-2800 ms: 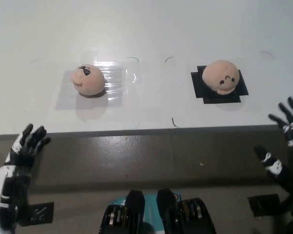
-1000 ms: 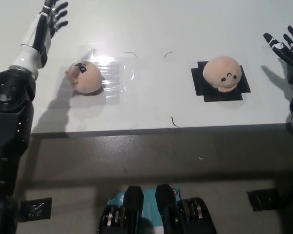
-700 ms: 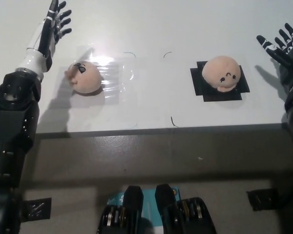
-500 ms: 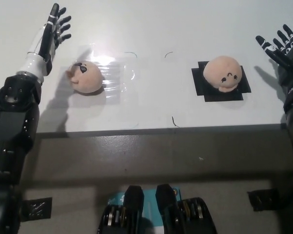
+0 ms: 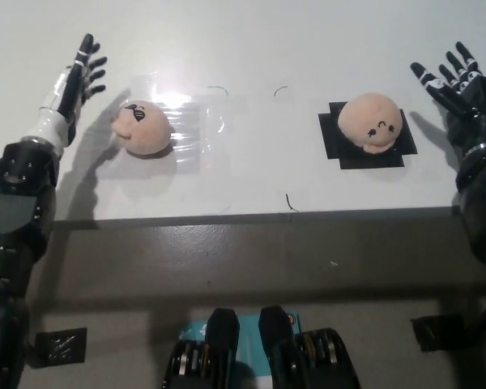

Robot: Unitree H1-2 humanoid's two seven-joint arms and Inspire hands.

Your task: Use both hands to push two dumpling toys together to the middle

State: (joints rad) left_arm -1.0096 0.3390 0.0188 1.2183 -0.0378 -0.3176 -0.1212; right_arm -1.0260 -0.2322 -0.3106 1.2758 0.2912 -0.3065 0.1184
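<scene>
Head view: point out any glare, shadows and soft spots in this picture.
Head view: bright glare on the clear film beside the left dumpling toy; the left hand and right hand, both open, cast soft grey shadows on the white table; the right dumpling toy on its black patch looks slightly soft.

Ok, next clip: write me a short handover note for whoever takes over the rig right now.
Left hand: open, raised just outside the left dumpling toy, not touching.
Right hand: open, outside the right dumpling toy, a gap between them.
Left toy sits on a clear plastic sheet, right toy on a black patch, both on the white table.
Done: hands placed on the outer sides.
Left: push both toys inward until they meet in the middle.
</scene>
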